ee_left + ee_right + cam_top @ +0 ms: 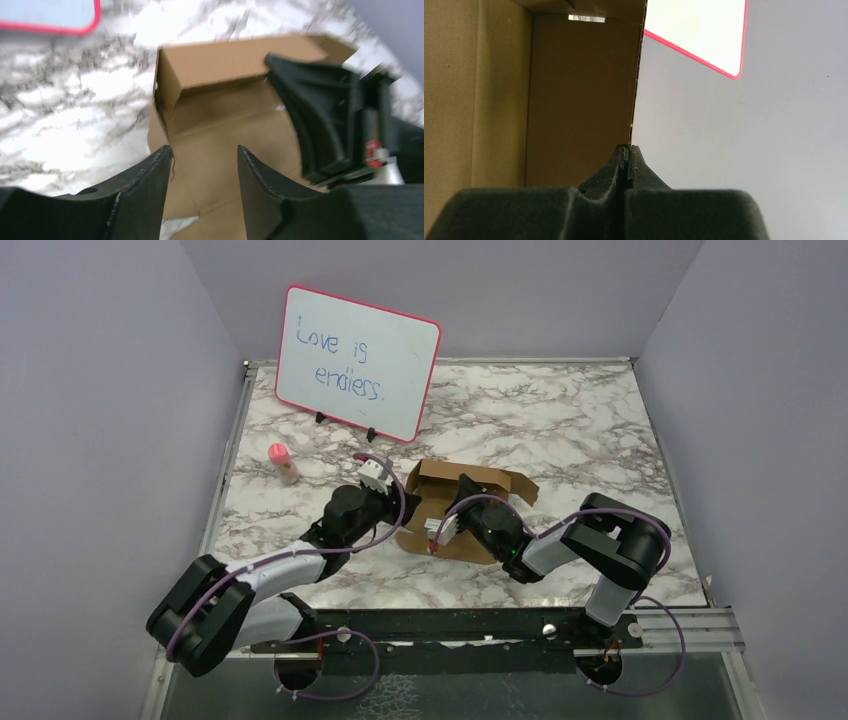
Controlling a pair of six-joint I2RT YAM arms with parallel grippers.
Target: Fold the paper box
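Note:
The paper box (490, 480) is brown cardboard, partly folded, in the middle of the marble table (580, 430), with walls up and flaps loose. My left gripper (398, 498) hovers at its left side, open (205, 150); bare cardboard (220, 65) shows in the gap between its fingers, and nothing is held. My right gripper (466, 482) reaches into the box from the right. It is shut (628, 147) on the thin edge of an upright cardboard wall (579, 100). Its black fingers (310, 110) cross the right of the left wrist view.
A pink-framed whiteboard (355, 360) with writing stands at the back left, also in the left wrist view (47, 15) and the right wrist view (704, 30). A small tube with a pink cap (283, 462) lies left of the box. Grey walls enclose the table.

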